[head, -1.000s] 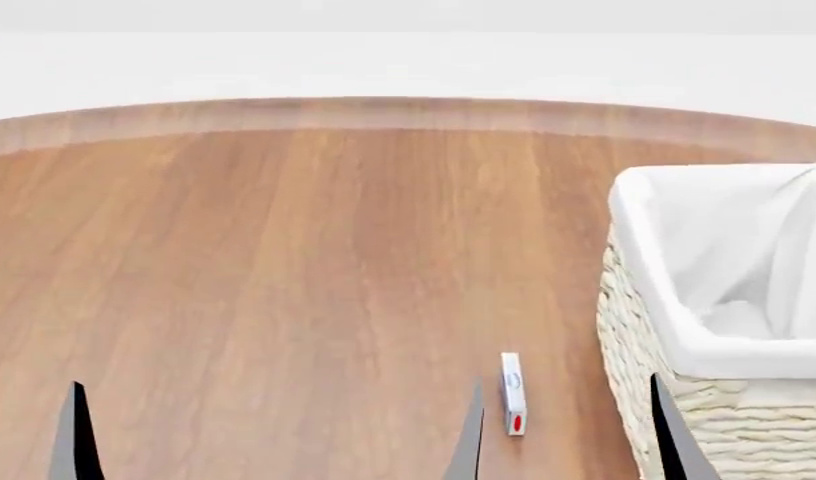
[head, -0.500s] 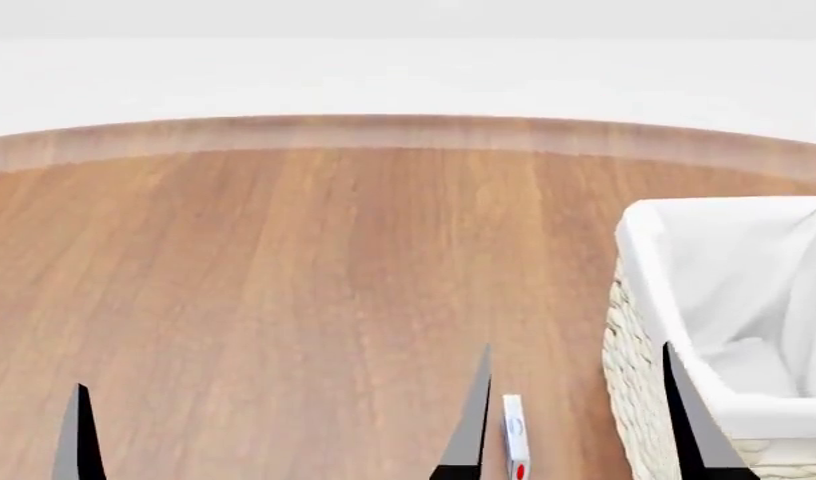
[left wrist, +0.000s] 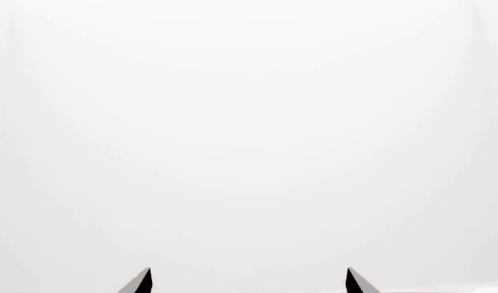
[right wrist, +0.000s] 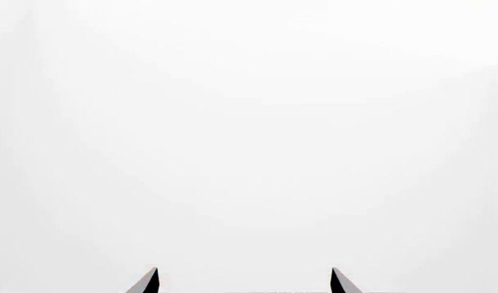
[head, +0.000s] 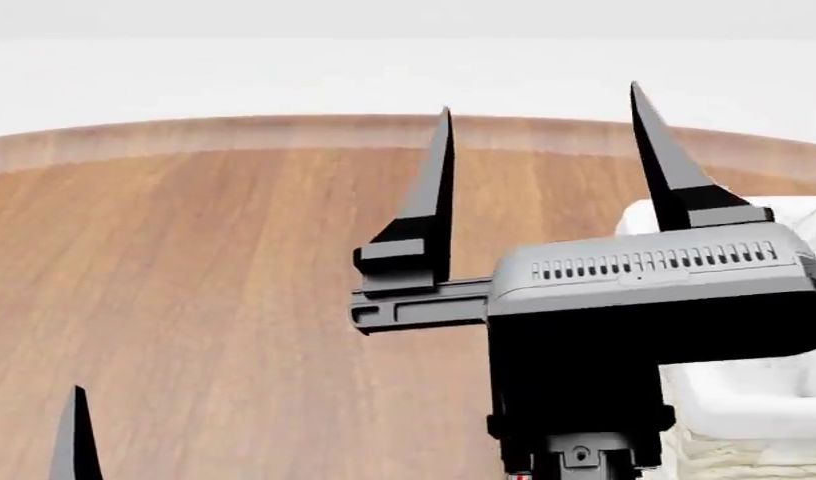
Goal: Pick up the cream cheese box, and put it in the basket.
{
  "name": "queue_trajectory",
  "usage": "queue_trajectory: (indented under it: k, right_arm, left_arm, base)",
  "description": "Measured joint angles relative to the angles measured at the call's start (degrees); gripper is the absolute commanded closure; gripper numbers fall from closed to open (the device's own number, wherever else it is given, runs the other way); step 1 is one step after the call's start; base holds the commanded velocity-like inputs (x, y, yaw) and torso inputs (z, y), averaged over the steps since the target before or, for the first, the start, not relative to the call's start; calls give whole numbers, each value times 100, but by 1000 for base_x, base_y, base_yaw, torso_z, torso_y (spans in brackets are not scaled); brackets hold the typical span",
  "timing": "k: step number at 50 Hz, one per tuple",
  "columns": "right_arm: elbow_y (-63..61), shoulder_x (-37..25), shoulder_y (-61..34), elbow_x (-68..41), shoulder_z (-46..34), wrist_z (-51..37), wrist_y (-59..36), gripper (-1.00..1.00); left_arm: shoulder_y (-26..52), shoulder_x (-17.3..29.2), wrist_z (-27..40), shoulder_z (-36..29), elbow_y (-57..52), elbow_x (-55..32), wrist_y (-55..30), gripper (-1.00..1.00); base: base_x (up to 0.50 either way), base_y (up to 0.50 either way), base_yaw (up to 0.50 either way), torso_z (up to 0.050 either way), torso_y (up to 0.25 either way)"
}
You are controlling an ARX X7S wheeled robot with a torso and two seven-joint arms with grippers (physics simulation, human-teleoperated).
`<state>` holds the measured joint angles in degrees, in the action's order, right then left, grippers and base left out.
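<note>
A plain white backdrop stands behind a broad, round-edged wooden table [head: 221, 260] with warm brown grain. Over its right half the black-and-grey right gripper [head: 542, 100] is raised high, its two tapered fingers pointing up and away with a wide gap between them, holding nothing. Its bulky body hides the spot where the small flat white cream cheese box would lie. Only a tiny red speck shows at the lower edge below the gripper's body, perhaps the box's mark, so neither its position nor its long axis can be read. The cream-white woven wicker basket with its white cloth liner [head: 742, 400] sits just right of that arm. The left gripper [left wrist: 247, 282] shows only two spread tips in its wrist view, empty. The right arm looks the nearer one; it would have to tip downward to find the box.
</note>
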<state>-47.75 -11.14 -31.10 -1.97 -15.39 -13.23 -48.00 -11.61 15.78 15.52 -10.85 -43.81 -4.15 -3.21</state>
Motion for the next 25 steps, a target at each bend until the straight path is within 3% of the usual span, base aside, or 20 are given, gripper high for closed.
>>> queue_trajectory:
  k: [11, 25]
  right_arm:
    - [1548, 239, -935, -87, -165, 136, 268, -100]
    - [3863, 543, -1470, -183, -353, 167, 1238, -100]
  left_arm:
    - [24, 19, 49, 11, -5, -38, -23, -100]
    - [40, 43, 113, 35, -20, -91, -21, -100]
  base:
    - [0, 0, 0, 0, 0]
    - [0, 0, 0, 0, 0]
